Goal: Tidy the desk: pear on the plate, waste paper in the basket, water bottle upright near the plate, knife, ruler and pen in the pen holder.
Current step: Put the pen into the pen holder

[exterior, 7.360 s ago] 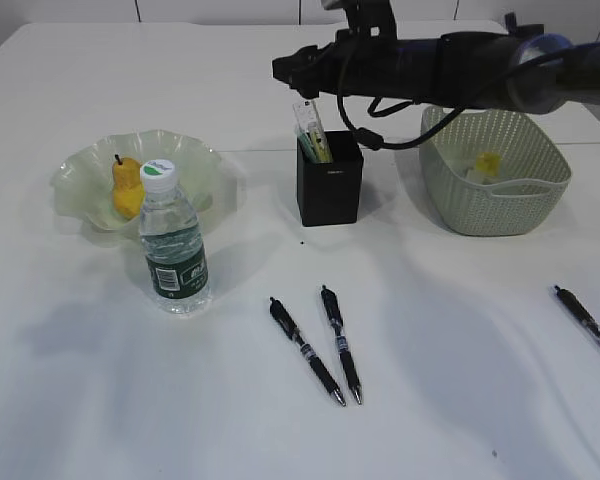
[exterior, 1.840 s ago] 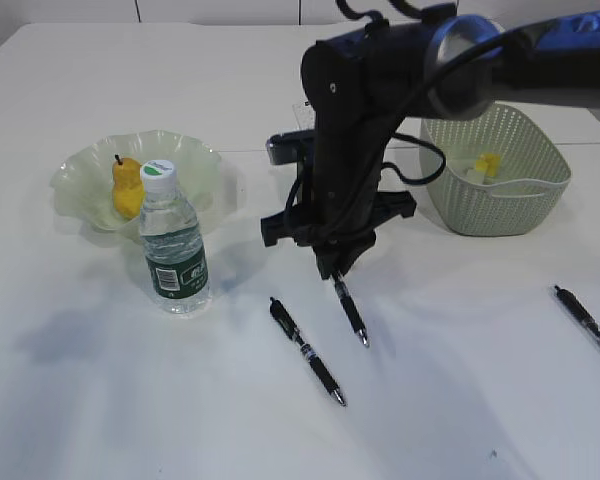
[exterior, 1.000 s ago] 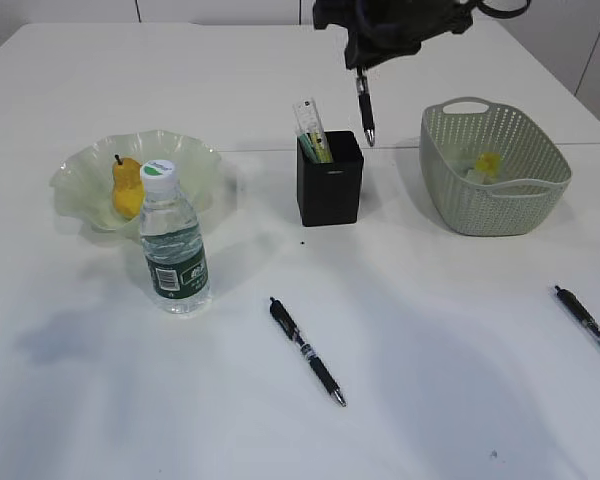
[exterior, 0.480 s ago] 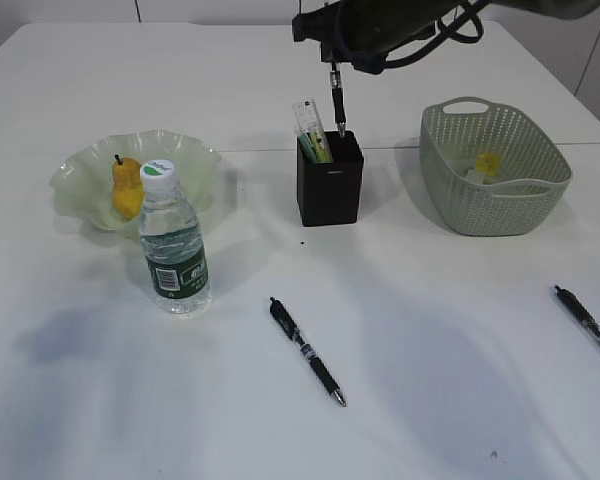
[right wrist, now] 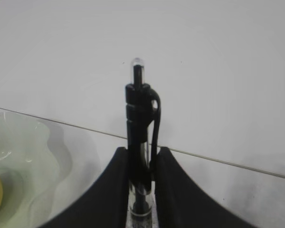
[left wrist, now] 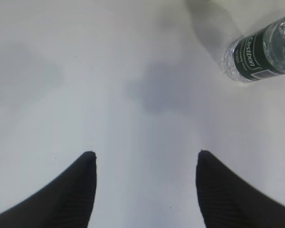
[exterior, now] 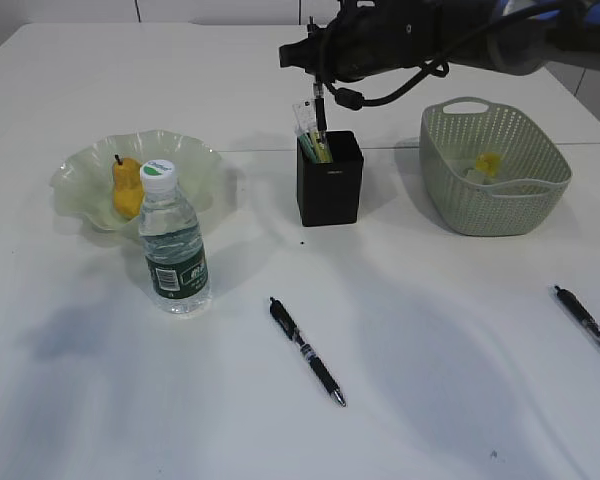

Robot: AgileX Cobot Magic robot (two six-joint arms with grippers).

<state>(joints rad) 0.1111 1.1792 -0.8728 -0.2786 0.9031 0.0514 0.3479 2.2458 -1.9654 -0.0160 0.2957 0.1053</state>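
Exterior view shows the right tool (exterior: 321, 88) hanging above the pen holder (exterior: 330, 180), which sits toward the far middle of the surface (exterior: 460, 330), and it is clamped on a black pen (exterior: 320, 112) held upright, tip down. The pen's long axis runs near vertical, and its lower end sits at or just inside the holder's mouth, beside the clear ruler (exterior: 307, 122) leaning out of the holder on the left. In the right wrist view the pen (right wrist: 140, 133) stands squeezed between the two dark fingers (right wrist: 115, 190), its clicker end up. So the move ahead, as I judge it, turns on one thing: the holder lies straight below the tool, and letting go should drop the pen in, provided the tip clears the ruler and the near rim. There is open room all round the holder; the basket (exterior: 495, 175) is well apart toward the right edge, the plate (exterior: 85, 180) with the pear (exterior: 126, 187) toward the left edge, and the water bottle (exterior: 174, 242) upright just in front of the plate. Two more pens lie flat: one (exterior: 307, 350) near the front middle, one (exterior: 586, 324) at the right edge. The left tool (left wrist: 145, 190) hovers high over bare surface with its jaws apart and empty, the bottle just at the corner of its view.
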